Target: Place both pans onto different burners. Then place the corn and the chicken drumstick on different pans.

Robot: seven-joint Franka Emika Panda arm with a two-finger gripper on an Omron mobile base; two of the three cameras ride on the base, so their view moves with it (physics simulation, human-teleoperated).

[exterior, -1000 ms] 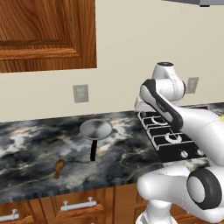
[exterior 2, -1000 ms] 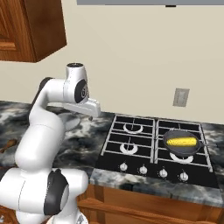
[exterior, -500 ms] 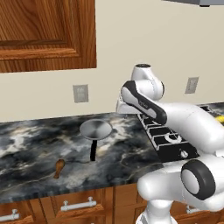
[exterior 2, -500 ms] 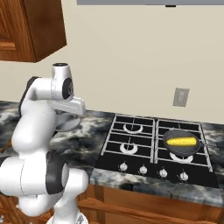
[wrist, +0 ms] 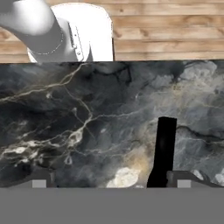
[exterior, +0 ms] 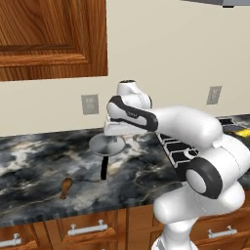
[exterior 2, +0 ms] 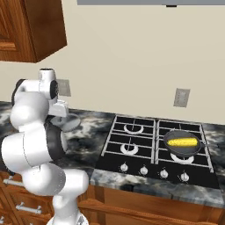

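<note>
Pans: 1 of 2 sits on the front-right burner (exterior 2: 182,156), dark pan (exterior 2: 181,143) w/ corn (exterior 2: 181,142) in it. Over the last 1 s we swing the arm left, off the cooktop (exterior 2: 154,147), so the hand now hovers over the silver pan (exterior: 106,145) on the counter (exterior: 29,166). Its black handle (wrist: 164,151) points to 6 o'clock, drumstick (exterior: 65,186) at 8. Gripper (wrist: 109,183) fingers: apart. Next job is probably pan 2.

Silver pan (exterior: 108,144) half behind arm; end effector visible.
</note>
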